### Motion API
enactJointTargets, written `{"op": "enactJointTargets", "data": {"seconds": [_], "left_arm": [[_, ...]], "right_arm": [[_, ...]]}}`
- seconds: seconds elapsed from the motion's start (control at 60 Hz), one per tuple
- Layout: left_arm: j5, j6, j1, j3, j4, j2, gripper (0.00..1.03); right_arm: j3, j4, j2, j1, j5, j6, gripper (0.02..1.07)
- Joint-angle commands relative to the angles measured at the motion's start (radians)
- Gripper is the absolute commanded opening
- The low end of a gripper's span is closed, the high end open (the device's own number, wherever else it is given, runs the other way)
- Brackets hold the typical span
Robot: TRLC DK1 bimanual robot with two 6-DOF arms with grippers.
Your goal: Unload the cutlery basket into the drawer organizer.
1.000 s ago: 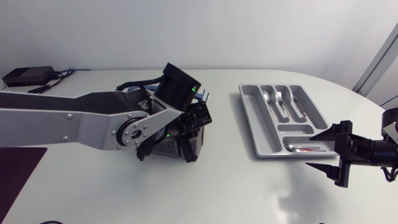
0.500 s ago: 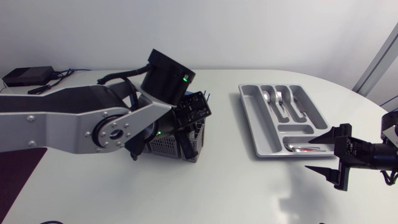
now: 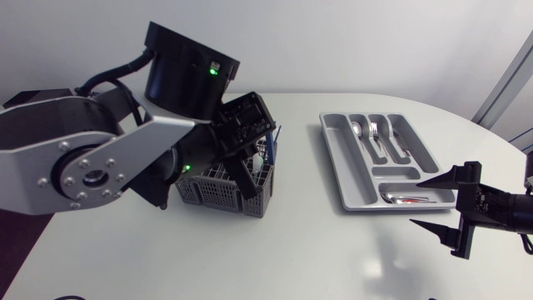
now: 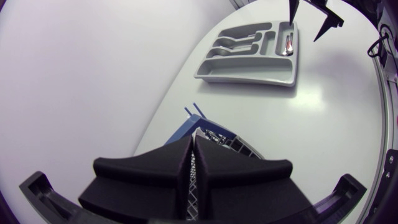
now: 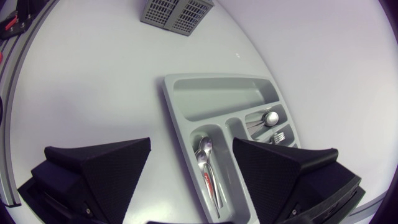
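The basket (image 3: 218,193) sits on the worktop directly under the left claw (image 3: 250,167), whose fingers are nearly together with nothing visible between them. The right claw (image 3: 419,200) hovers wide open and empty beside the organizer (image 3: 343,179).

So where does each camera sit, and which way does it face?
Head view: fixed above the table, looking down; left arm and right arm show.
Left wrist: on left arm, facing over the cutlery basket; left gripper shows.
Right wrist: on right arm, facing down; right gripper shows.
Shared: all three show the drawer organizer.
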Motion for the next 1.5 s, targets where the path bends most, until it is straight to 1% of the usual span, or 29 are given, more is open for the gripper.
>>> {"op": "enactJointTargets", "data": {"seconds": [0.0, 0.067, 0.167, 0.233, 0.317, 0.45, 0.483, 0.583, 0.633, 0.717, 0.783, 0.883, 0.95, 1.017, 1.083, 1.133, 1.2, 1.283, 1.45, 1.483], "left_arm": [[-0.023, 0.002, -0.017, -0.006, 0.033, -0.041, 0.03], [-0.03, -0.024, -0.017, 0.015, 0.032, -0.047, 0.03], [-0.03, -0.047, -0.014, 0.035, 0.03, -0.047, 0.03], [-0.029, -0.089, -0.014, 0.061, 0.009, -0.05, 0.03], [-0.004, -0.162, -0.004, 0.096, -0.022, -0.03, 0.03], [0.022, -0.247, 0.001, 0.142, -0.059, -0.011, 0.03], [0.043, -0.271, 0.007, 0.156, -0.074, -0.011, 0.03], [0.114, -0.385, 0.032, 0.199, -0.116, 0.005, 0.03], [0.154, -0.447, 0.047, 0.221, -0.129, 0.028, 0.03], [0.211, -0.532, 0.061, 0.242, -0.137, 0.07, 0.03], [0.266, -0.598, 0.069, 0.253, -0.137, 0.097, 0.03], [0.324, -0.674, 0.076, 0.264, -0.134, 0.13, 0.03], [0.344, -0.708, 0.078, 0.264, -0.123, 0.147, 0.03], [0.37, -0.733, 0.081, 0.258, -0.088, 0.15, 0.03], [0.381, -0.75, 0.081, 0.267, -0.077, 0.156, 0.03], [0.39, -0.76, 0.082, 0.277, -0.077, 0.162, 0.03], [0.402, -0.776, 0.081, 0.287, -0.077, 0.173, 0.03], [0.418, -0.785, 0.079, 0.288, -0.074, 0.182, 0.03], [0.428, -0.79, 0.075, 0.285, -0.068, 0.202, 0.03], [0.43, -0.79, 0.075, 0.284, -0.067, 0.205, 0.03]], "right_arm": [[-0.031, -0.019, -0.07, 0.01, -0.033, 0.065, 0.97], [-0.039, -0.019, -0.13, 0.028, -0.061, 0.14, 0.98], [-0.059, -0.016, -0.222, 0.08, -0.063, 0.255, 0.98], [-0.068, -0.002, -0.296, 0.123, -0.066, 0.357, 0.98], [-0.077, 0.059, -0.363, 0.18, -0.064, 0.522, 0.98], [-0.088, 0.104, -0.468, 0.29, -0.041, 0.731, 0.98], [-0.09, 0.118, -0.487, 0.321, -0.035, 0.798, 0.98], [-0.09, 0.161, -0.541, 0.418, 0.017, 0.969, 0.98], [-0.093, 0.187, -0.564, 0.476, 0.062, 1.038, 0.97], [-0.108, 0.251, -0.589, 0.588, 0.174, 1.139, 0.91], [-0.116, 0.277, -0.587, 0.679, 0.247, 1.18, 0.9], [-0.136, 0.359, -0.583, 0.783, 0.372, 1.243, 0.88], [-0.136, 0.386, -0.567, 0.84, 0.424, 1.263, 0.87], [-0.126, 0.412, -0.535, 0.883, 0.468, 1.275, 0.86], [-0.114, 0.443, -0.495, 0.915, 0.499, 1.291, 0.79], [-0.106, 0.463, -0.474, 0.932, 0.522, 1.3, 0.78], [-0.088, 0.497, -0.429, 0.987, 0.591, 1.309, 0.67], [-0.068, 0.521, -0.386, 1.001, 0.617, 1.32, 0.61], [-0.036, 0.56, -0.325, 1.001, 0.637, 1.326, 0.61], [-0.031, 0.564, -0.314, 1.002, 0.637, 1.326, 0.59]]}}
